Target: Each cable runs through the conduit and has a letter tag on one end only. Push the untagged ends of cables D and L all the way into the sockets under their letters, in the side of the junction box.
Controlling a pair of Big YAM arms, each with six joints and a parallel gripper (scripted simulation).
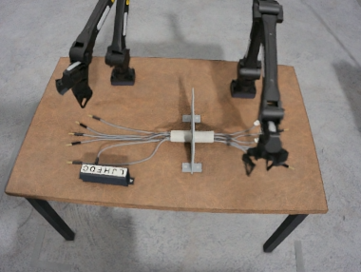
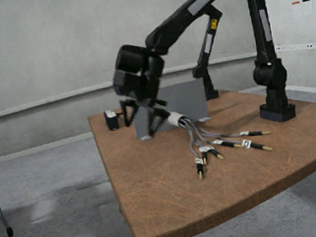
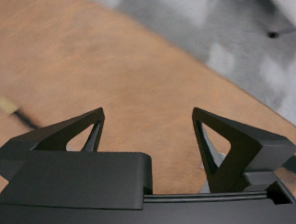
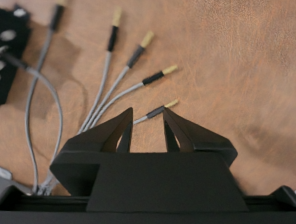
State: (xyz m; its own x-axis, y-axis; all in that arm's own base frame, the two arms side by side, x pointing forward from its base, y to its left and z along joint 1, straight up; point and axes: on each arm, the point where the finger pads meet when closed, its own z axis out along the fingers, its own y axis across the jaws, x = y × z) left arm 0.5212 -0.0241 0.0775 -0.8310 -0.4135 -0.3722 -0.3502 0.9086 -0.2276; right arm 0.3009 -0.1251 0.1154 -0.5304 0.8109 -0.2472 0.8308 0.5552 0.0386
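Note:
The junction box (image 1: pixel 104 181) (image 2: pixel 112 120) shows its letters on top. One cable's plug (image 1: pixel 96 162) sits in its side near the C end, apparently under D. Several untagged plugs lie loose, one (image 1: pixel 73 163) beside the box and one (image 4: pixel 156 112) nearest my right gripper. My right gripper (image 1: pixel 84 103) (image 4: pixel 148 112) is part open, empty, above the table near that plug. My left gripper (image 1: pixel 258 170) (image 2: pixel 141 129) (image 3: pixel 148 112) is wide open and empty, above the table on the tagged side. Tagged ends (image 2: pixel 246 144) lie fanned out; their letters are too small to read surely.
A grey upright panel (image 1: pixel 193 106) (image 2: pixel 192 98) stands mid-table, with the white conduit (image 1: pixel 204 137) (image 2: pixel 174 118) through it. Its bracket feet (image 1: pixel 197 167) are on the table. Grey cables (image 1: pixel 152 152) curve from the conduit toward the box. The table edge (image 1: pixel 166 207) runs beyond the box.

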